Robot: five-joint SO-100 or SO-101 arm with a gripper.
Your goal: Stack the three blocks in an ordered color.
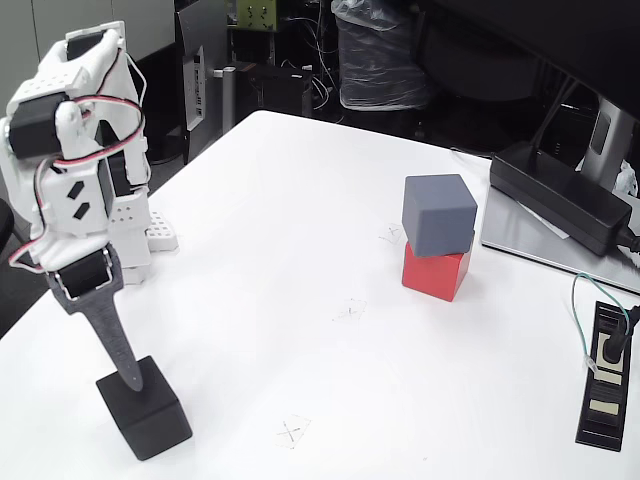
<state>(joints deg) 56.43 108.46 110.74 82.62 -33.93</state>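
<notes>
In the fixed view, the arm's dark grey two-finger gripper (pixel 133 380) touches the top of the matte black cube (pixel 146 410) at lower left; whether it is spread or pinching cannot be told. Well apart on the white table (pixel 300 250), the matte slate blue-grey cube (pixel 439 214) sits on the bright red cube (pixel 436 272).

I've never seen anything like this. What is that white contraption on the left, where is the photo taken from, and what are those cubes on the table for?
The white contraption is a small robot arm; its dark two-finger gripper reaches down onto the black block. Whether it is actually squeezing the block, I cannot tell. The photo comes from a fixed camera looking down across the white table. To the right, the blue-grey block sits on the red block, slightly askew. The black one probably goes on top next. The power brick and the black strip at the right edge are just clutter.
</notes>
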